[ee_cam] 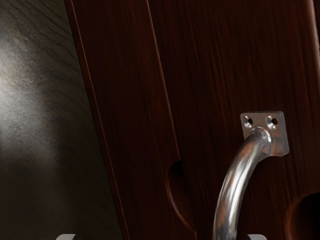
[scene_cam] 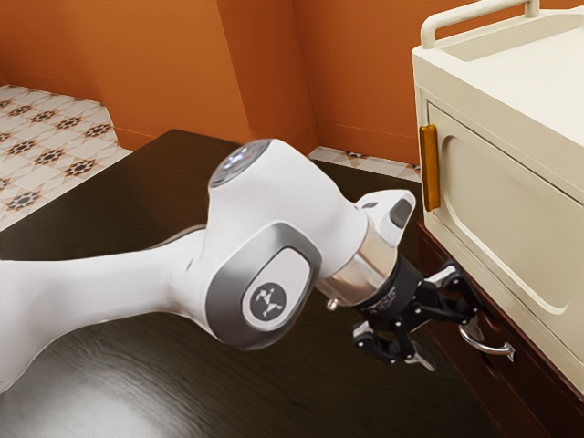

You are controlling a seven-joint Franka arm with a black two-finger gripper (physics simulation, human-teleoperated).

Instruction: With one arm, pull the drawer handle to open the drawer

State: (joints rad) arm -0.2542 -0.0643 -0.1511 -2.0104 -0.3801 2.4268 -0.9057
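Black jaws [scene_cam: 449,339] spread apart, curved metal handle [scene_cam: 491,349] near them, dark red-brown drawer front [ee_cam: 215,65], cream cabinet [scene_cam: 497,196] above

Handle [scene_cam: 490,348]: bow-shaped metal bar, silver, v. shiny w/ reddish reflections; stands out from drawer front, at ext. view's lower rt.
Handle plate [ee_cam: 279,144]: sm. squarish metal, rounded corners, flat on the wood, 2 screws [ee_cam: 272,121] side by side, just beside bar's curved end.
Drawer front [ee_cam: 215,75]: dk red-brown wood, fine grain, upright; can't tell if fully shut.
Recesses [ee_cam: 307,220]: rounded, dk, either side of bar.
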